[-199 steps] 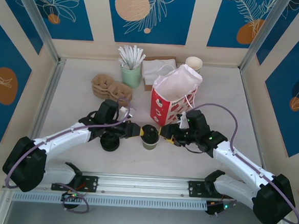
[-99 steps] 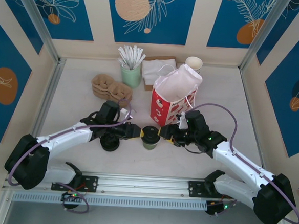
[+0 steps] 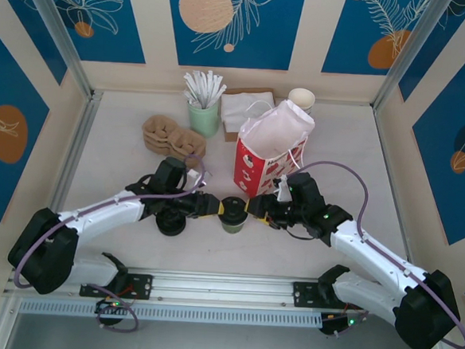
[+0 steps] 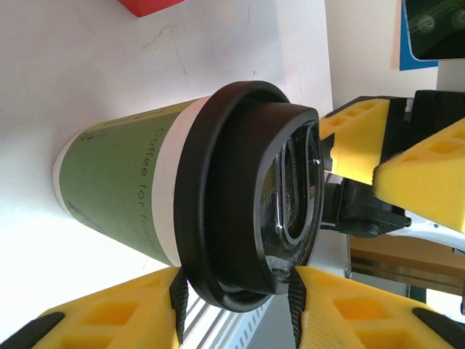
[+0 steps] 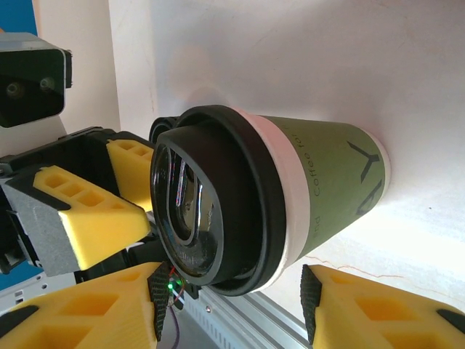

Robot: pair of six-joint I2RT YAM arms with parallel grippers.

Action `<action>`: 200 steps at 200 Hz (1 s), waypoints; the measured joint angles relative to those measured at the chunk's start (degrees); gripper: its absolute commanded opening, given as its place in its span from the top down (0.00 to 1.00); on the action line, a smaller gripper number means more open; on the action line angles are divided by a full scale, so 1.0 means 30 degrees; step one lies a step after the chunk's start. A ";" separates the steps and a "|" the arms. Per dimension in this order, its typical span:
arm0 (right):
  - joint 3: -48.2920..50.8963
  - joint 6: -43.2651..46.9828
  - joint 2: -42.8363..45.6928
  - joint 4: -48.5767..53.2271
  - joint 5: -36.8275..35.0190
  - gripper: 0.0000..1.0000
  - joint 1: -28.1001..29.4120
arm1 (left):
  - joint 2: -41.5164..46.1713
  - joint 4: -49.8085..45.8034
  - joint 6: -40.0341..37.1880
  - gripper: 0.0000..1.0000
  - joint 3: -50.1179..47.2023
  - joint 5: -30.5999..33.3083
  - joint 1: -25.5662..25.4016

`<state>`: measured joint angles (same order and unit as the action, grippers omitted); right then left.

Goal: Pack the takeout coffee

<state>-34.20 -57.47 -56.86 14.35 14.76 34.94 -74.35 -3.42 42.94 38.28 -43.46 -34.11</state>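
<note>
My left gripper (image 3: 212, 207) has just begun loosening around the takeout coffee (image 3: 231, 211) on the table (image 3: 345, 162) near the bag (image 3: 270, 149), probably fitting its lid together with my right gripper (image 3: 254, 211), which straddles it, grip unclear for both.

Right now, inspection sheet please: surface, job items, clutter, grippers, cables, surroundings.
surface: pale table, no spills seen
job's things: takeout coffee upright, lidded; red-and-white bag open, beyond it
clutter: loose black lid, cup carriers, stirrer cup, napkins, white cups
grippers: left gripper flanks the lid, contact unclear; right gripper straddles the cup, gap at one pad
cables: purple cables loop above both wrists, off the cup
surroundings: blue patterned walls
</note>
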 measured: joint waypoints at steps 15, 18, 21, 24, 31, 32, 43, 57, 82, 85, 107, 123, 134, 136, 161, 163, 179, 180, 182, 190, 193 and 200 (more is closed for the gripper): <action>0.0000 0.0000 0.0000 0.0007 -0.0066 0.46 0.0000 | -0.0102 0.0007 0.0000 0.57 0.0000 0.0000 -0.0015; 0.0000 0.0000 0.0000 0.0007 -0.0073 0.46 0.0000 | -0.0117 0.0007 0.0000 0.57 0.0000 0.0000 -0.0022; 0.0000 0.0000 0.0000 0.0007 -0.0087 0.46 0.0000 | -0.0131 0.0007 0.0000 0.57 0.0000 0.0000 -0.0044; 0.0000 0.0000 0.0000 0.0007 -0.0117 0.46 0.0000 | -0.0138 0.0007 0.0000 0.57 0.0000 0.0000 -0.0058; 0.0000 0.0000 0.0000 0.0007 -0.0131 0.46 0.0000 | -0.0146 -0.0007 0.0000 0.57 0.0000 0.0000 -0.0073; 0.0000 0.0000 0.0000 0.0007 -0.0138 0.46 0.0000 | -0.0146 -0.0007 -0.0007 0.57 0.0000 0.0000 -0.0080; 0.0000 0.0000 0.0000 0.0015 -0.0189 0.46 0.0007 | -0.0146 0.0007 -0.0015 0.56 0.0007 0.0000 -0.0102; 0.0000 0.0000 0.0000 0.0015 -0.0248 0.46 0.0066 | -0.0153 0.0000 -0.0109 0.55 0.0007 0.0000 -0.0138; 0.0000 0.0000 0.0000 0.0022 -0.0284 0.46 0.0117 | -0.0153 -0.0015 -0.0357 0.52 0.0007 0.0007 -0.0262; 0.0000 0.0000 0.0000 0.0029 -0.0299 0.46 0.0117 | -0.0153 -0.0015 -0.0379 0.52 0.0007 0.0007 -0.0284; 0.0000 0.0000 0.0000 0.0087 -0.0386 0.46 0.0124 | -0.0168 -0.0211 -0.0532 0.49 0.0160 0.0036 -0.0379; 0.0000 0.0000 0.0000 0.0095 -0.0423 0.46 0.0124 | -0.0175 -0.0321 -0.0721 0.46 0.0386 0.0168 -0.0466; 0.0000 0.0000 0.0000 0.0109 -0.0430 0.45 0.0160 | -0.0211 -0.0597 -0.0940 0.46 0.0612 0.0328 -0.0532; 0.0000 0.0007 0.0000 0.0117 -0.0430 0.45 0.0175 | -0.0211 -0.0634 -0.0947 0.46 0.0634 0.0357 -0.0539; 0.0000 0.0007 0.0007 0.0393 -0.0495 0.45 0.0284 | -0.0277 -0.1275 -0.1399 0.46 0.1078 0.0860 -0.0605; 0.0000 0.0007 0.0007 0.0415 -0.0495 0.45 0.0284 | -0.0277 -0.1348 -0.1443 0.46 0.1107 0.0896 -0.0605; 0.0000 0.0007 0.0015 0.0619 -0.0576 0.45 0.0284 | -0.0277 -0.1800 -0.1654 0.46 0.1290 0.1188 -0.0605; 0.0000 0.0007 0.0015 0.0627 -0.0576 0.45 0.0284 | -0.0277 -0.1851 -0.1690 0.46 0.1304 0.1224 -0.0605; 0.0000 0.0007 0.0015 0.0641 -0.0576 0.45 0.0284 | -0.0277 -0.1887 -0.1698 0.46 0.1319 0.1239 -0.0605; 0.0000 0.0007 0.0022 0.0670 -0.0641 0.45 0.0284 | -0.0277 -0.2186 -0.1865 0.46 0.1421 0.1406 -0.0627; 0.0000 0.0007 0.0022 0.0670 -0.0641 0.45 0.0284 | -0.0277 -0.2295 -0.1902 0.46 0.1457 0.1457 -0.0634; 0.0000 0.0007 0.0022 0.0678 -0.0656 0.45 0.0291 | -0.0277 -0.2477 -0.2011 0.46 0.1537 0.1545 -0.0648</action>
<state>-34.20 -57.45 -56.80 16.38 12.80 35.81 -75.18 -10.85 36.91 42.89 -38.83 -36.05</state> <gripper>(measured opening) 0.551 0.537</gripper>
